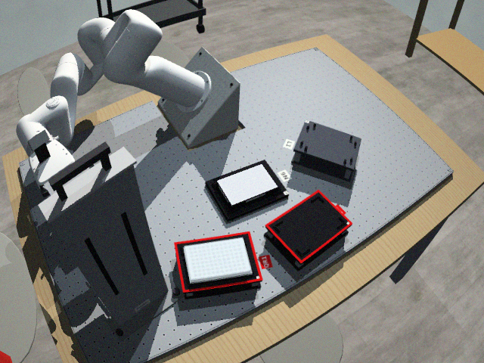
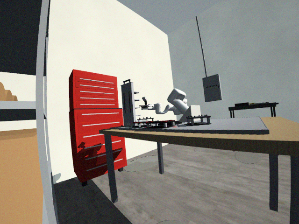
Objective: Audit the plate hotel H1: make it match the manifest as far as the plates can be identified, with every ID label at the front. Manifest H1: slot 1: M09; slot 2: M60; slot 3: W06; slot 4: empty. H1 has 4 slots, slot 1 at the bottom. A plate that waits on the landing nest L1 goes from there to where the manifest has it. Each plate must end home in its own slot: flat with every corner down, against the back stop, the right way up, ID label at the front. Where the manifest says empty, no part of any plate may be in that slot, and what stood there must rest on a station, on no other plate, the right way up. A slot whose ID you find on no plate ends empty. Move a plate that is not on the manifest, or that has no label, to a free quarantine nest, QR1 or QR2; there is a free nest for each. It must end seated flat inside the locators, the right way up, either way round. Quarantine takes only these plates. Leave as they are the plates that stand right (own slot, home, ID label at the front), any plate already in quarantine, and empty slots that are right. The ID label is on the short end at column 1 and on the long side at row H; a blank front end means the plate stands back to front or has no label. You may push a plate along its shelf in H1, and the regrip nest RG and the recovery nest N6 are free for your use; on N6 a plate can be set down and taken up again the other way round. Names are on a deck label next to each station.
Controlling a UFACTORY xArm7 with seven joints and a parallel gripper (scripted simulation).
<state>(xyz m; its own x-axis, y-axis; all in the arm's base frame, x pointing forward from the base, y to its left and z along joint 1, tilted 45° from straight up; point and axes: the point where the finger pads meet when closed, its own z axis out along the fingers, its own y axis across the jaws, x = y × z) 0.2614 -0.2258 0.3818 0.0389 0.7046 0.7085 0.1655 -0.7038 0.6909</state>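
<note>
The plate hotel H1 (image 1: 97, 234) (image 2: 127, 103) is a dark tower with a top handle at the left of the deck. Its shelf tabs show in the exterior view. My gripper (image 2: 143, 107) (image 1: 42, 186) is shut with nothing between the fingers. It is at the hotel's open front, about level with a middle shelf, and the hotel top largely hides the fingers in the top view. I cannot see any plates inside the hotel. A white plate (image 1: 247, 182) lies on nest N6 (image 1: 218, 203). Another white plate (image 1: 217, 259) lies in a red-framed quarantine nest (image 1: 181, 265).
A second red-framed quarantine nest (image 1: 308, 224) is empty. The landing nest L1 (image 1: 327, 146) is empty, with its deck label (image 1: 288, 143) beside it. The arm's grey base block (image 1: 203, 101) stands at the back. A red tool cabinet (image 2: 96, 125) stands beyond the table.
</note>
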